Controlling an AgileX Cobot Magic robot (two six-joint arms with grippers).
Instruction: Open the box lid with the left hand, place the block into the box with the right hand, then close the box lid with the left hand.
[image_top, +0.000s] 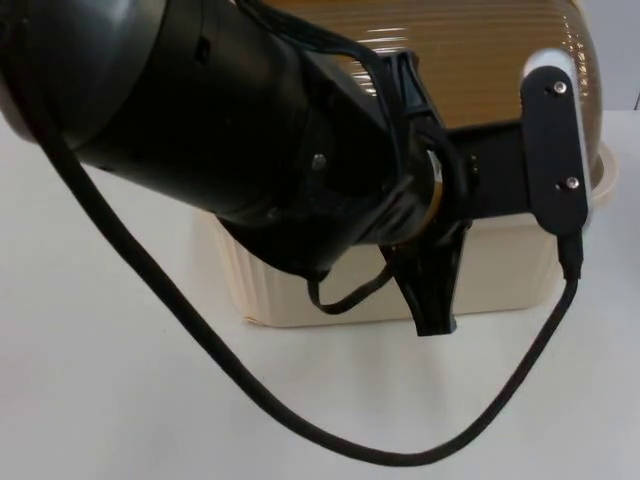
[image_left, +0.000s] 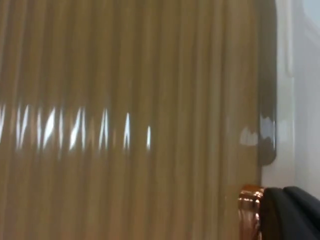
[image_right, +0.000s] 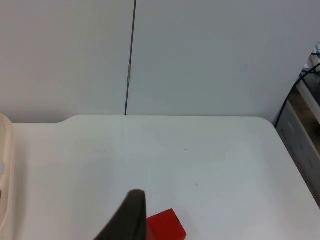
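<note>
A cream box (image_top: 500, 275) stands on the white table, and its ribbed brown see-through lid (image_top: 480, 60) rises behind it. My left arm reaches across the box, and my left gripper (image_top: 435, 295) hangs over the front wall. In the left wrist view the brown lid (image_left: 125, 125) is very close, with a copper-coloured piece (image_left: 249, 212) beside my left gripper (image_left: 292, 215). In the right wrist view the red block (image_right: 166, 227) sits against my black fingertip (image_right: 131, 215). My right gripper (image_right: 150, 230) is beside the block, away from the box's rim (image_right: 5, 165).
The white table (image_right: 190, 165) runs to a grey partition wall (image_right: 200, 55) with a vertical seam. The table's right edge (image_right: 292, 160) drops off to furniture beyond. Open table surface (image_top: 120, 380) lies in front of the box.
</note>
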